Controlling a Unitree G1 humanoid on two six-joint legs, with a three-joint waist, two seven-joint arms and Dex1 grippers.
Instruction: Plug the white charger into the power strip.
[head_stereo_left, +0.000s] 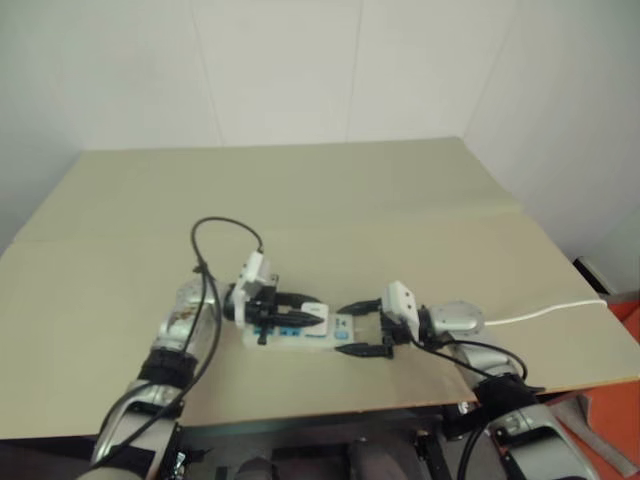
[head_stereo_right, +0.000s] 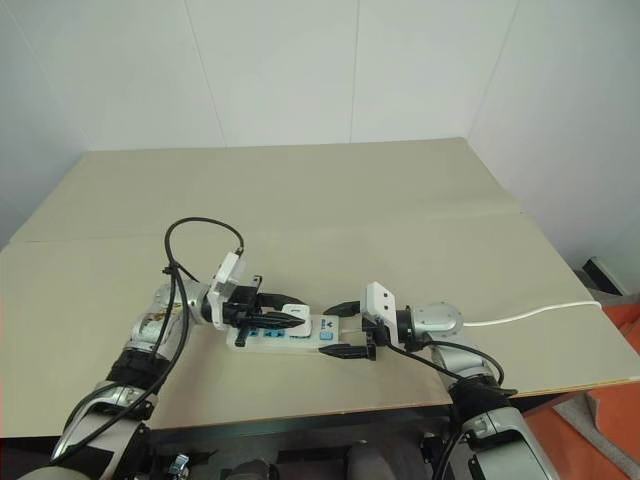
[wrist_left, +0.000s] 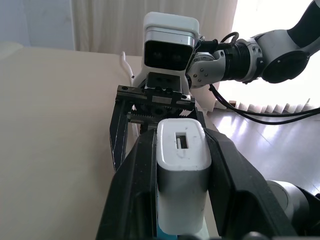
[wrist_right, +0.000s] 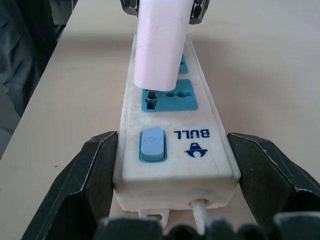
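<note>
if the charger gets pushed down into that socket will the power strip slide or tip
The power strip probably won't tip: it is long, flat and lies on the table. Sliding looks unlikely, since the right gripper brackets its switch end. Its smooth plastic could still slip a little under the white charger, held by the left gripper.

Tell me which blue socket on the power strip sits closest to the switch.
The socket directly next to the blue switch, at the cord end of the power strip; the white charger hangs over it, the others lie behind.
</note>
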